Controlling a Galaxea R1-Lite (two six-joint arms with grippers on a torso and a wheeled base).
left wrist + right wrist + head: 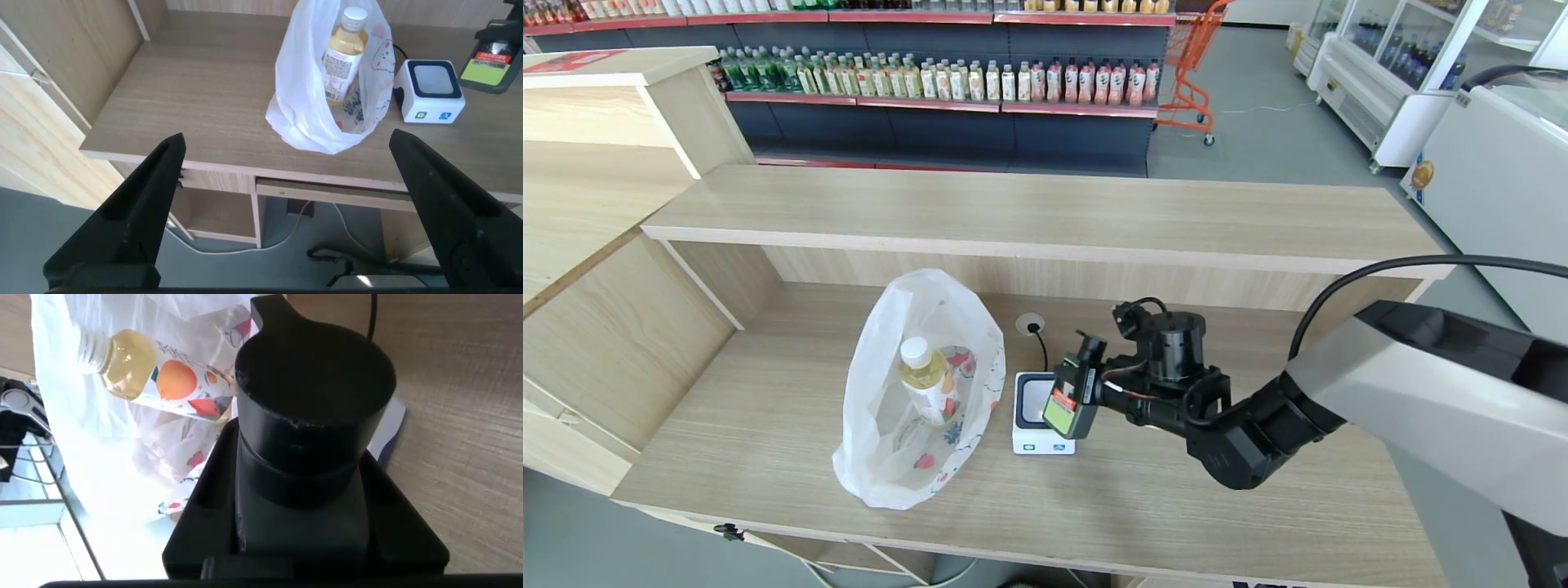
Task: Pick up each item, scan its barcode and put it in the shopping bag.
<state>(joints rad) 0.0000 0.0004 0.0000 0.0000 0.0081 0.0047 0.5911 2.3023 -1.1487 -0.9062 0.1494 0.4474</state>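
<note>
1. The small dark bottle with a green and red label point(1063, 411) hangs just above the desk point(1143, 506), at about 3 o'clock of the white box-shaped barcode scanner point(1043, 425) and close over its edge.
2. The right tool point(1085, 377) is clamped on the bottle, its fingers on the narrow sides, with the label face turned outward.
3. The bottle looks light and stiff, probably with a smooth surface, so it could slide under a loose pinch. The narrow edges seem the best hold, as they leave the printed faces free for the scanner.
4. The thin white plastic shopping bag with a printed pattern point(882, 465) stands at 9 o'clock of the scanner, touching or nearly touching it. It holds a clear bottle of yellow drink with a white cap point(927, 384).
5. The bag is soft and likely to sag, so the dark bottle should drop through the open mouth beside the drink.
6. The left tool point(288, 143) is spread wide and empty, well off the desk's 6 o'clock edge.
</note>
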